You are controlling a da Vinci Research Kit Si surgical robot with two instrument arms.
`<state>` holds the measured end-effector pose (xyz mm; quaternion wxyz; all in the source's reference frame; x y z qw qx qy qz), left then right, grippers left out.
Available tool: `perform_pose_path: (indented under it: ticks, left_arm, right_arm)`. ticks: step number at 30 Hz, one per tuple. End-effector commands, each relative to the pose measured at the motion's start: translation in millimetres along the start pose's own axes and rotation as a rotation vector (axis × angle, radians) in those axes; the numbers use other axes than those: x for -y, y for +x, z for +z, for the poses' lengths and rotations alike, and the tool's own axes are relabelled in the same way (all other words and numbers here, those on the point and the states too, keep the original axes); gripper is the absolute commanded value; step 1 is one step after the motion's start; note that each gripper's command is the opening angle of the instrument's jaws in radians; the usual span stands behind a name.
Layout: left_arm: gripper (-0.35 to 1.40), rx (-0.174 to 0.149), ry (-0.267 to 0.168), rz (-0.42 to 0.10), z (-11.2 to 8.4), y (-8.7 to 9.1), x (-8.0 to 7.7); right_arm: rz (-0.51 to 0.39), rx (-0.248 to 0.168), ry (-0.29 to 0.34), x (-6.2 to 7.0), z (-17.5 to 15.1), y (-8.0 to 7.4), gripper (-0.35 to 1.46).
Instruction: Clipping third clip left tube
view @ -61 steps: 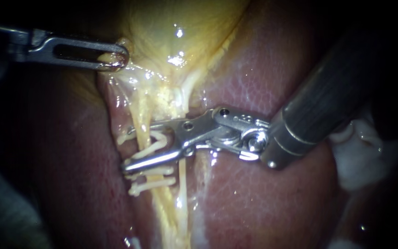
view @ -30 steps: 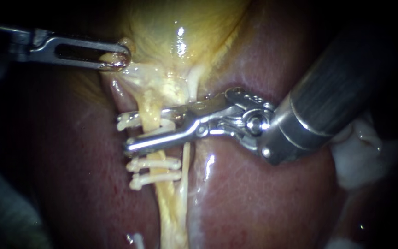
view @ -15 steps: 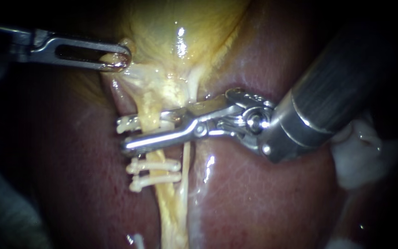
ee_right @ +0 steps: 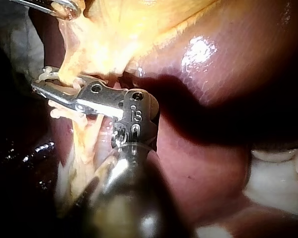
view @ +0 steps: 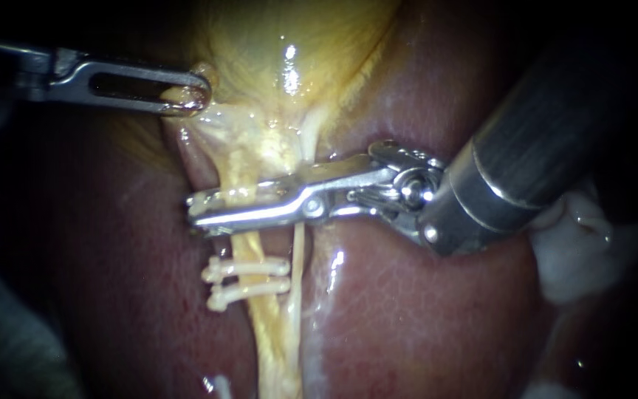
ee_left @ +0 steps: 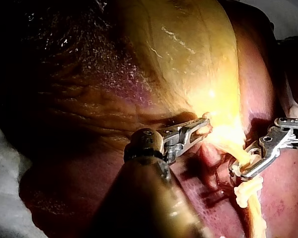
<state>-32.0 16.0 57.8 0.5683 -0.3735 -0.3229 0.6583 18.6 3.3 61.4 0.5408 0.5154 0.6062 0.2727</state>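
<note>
The left tube [view: 239, 185], yellow and thick, runs down from the gallbladder [view: 289, 44]. My right instrument [view: 199, 210] reaches across it, jaws shut on a white clip around the tube. Two white clips [view: 249, 277] sit on the same tube just below the jaws. A thin pale right tube [view: 298, 255] runs beside it, outside the clips. My left instrument [view: 186, 94] has its slotted jaws shut on gallbladder tissue, holding it up and to the left. The left wrist view shows that grip [ee_left: 202, 128]. In the right wrist view, my right instrument [ee_right: 43, 87] lies across the tube.
Red-brown liver [view: 407, 295] lies on both sides of the tubes. A white gauze pad [view: 577, 244] sits at the right, behind my right instrument's shaft [view: 526, 148]. The far left is dark.
My right instrument's jaws slid up the left tube away from the two lower clips, then closed from open, squeezing the clip around the tube. My left instrument held still.
</note>
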Motion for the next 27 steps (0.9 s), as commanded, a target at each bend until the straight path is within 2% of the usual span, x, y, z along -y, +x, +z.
perform_pose_path:
  ticks: [1, 8, 19, 27]
  left_arm:
    - [-0.35, 0.0, 0.0, 0.0, 0.0, 0.0, 0.0]
    - [-0.35, 0.0, 0.0, 0.0, 0.0, 0.0, 0.0]
    - [-0.35, 0.0, 0.0, 0.0, 0.0, 0.0, 0.0]
    - [-0.35, 0.0, 0.0, 0.0, 0.0, 0.0, 0.0]
  right_arm:
    - [0.0, 0.001, 0.001, 0.0, 0.0, -0.1, -0.11]
    - [-0.012, -0.001, 0.002, -0.1, -0.1, -0.1, -0.35]
    - [-0.047, -0.019, -0.012, -1.1, -0.5, 0.0, -0.35]
    - [-0.047, -0.019, -0.014, -1.3, -0.6, 0.0, -0.35]
